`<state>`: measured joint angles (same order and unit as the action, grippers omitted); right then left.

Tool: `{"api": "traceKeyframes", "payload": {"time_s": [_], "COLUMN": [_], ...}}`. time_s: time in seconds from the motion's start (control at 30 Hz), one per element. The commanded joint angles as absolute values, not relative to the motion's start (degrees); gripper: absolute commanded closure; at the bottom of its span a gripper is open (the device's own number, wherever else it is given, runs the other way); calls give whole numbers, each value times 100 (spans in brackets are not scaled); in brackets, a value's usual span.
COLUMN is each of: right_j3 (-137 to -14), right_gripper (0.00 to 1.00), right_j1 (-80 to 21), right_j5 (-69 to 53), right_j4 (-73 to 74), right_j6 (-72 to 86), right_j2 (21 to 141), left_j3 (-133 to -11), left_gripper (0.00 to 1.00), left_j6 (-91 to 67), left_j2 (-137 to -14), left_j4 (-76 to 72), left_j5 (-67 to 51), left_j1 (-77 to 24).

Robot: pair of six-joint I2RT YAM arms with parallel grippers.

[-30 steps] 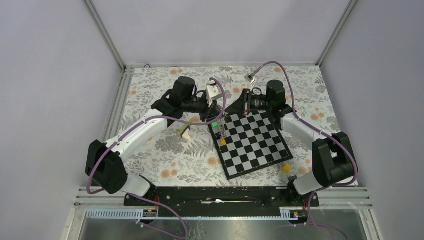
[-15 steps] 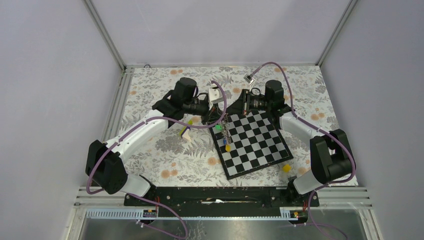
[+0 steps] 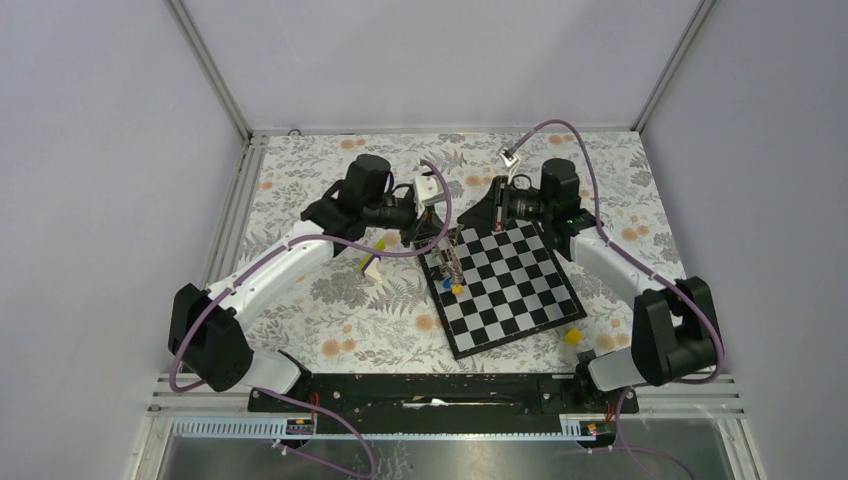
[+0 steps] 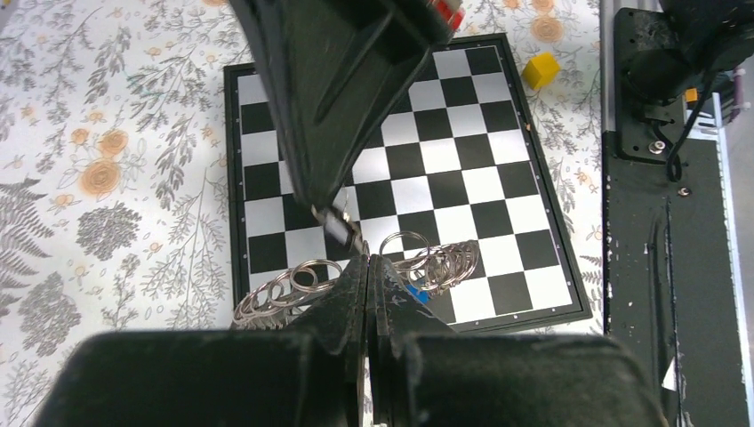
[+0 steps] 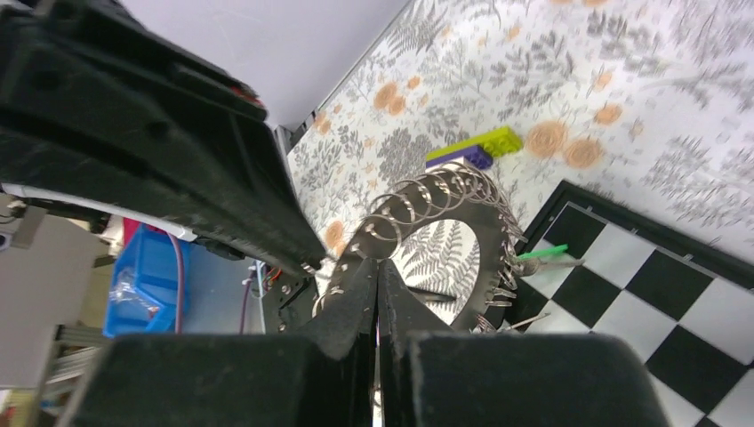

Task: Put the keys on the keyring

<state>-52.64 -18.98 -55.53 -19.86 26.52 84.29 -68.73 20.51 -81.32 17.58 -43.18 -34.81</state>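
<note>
Presently left gripper [image 4: 368,261] and right gripper [image 5: 377,266] each pinch the keyring [image 5: 445,191] with closed fingers above the board's [image 3: 520,290] far-left corner; keys [image 3: 449,285] hang close beneath. Advisable: hold the 2 grips firm, twisting gently to part the coil.

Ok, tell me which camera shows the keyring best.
Right wrist: the keyring faces the lens, showing its coiled rim and wide hole. Left wrist sees it nearly edge-on; the top view shows only a small bundle of coils over the left edge of the chessboard.
</note>
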Motion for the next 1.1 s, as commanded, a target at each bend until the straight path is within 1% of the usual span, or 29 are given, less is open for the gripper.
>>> {"api": "traceKeyframes", "payload": {"time_s": [0.0,0.13,0.43,0.73,1.07], "right_j3": [-5222,-5080,-5118,-5096,-4988], "right_gripper": [100,100,100,100,100], "right_j1": [-1742,-1706,-1722,-1820,-1881], "right_j5": [-5592,-5722,-5878,-5896,-5780], "right_j4": [-2278,-2774,-3083,-3239,-3296], "right_j6": [2396,2929,3493,3656,3746], "right_j2": [7833,7821,8220,8402,8435], "left_j3": [-7022,-7031,-7172,-7153,-7111], "left_gripper": [100,100,100,100,100], "left_j6": [2109,2330,2520,2505,2048], "left_j2": [-7818,-7861,-8048,-8146,-8158], "left_j4": [1550,1515,1426,1303,1004], "left_j5": [-3969,-3819,-3796,-3803,-3322], "left_j1": [-3452,-3467,-3599,-3707,-3712]}}
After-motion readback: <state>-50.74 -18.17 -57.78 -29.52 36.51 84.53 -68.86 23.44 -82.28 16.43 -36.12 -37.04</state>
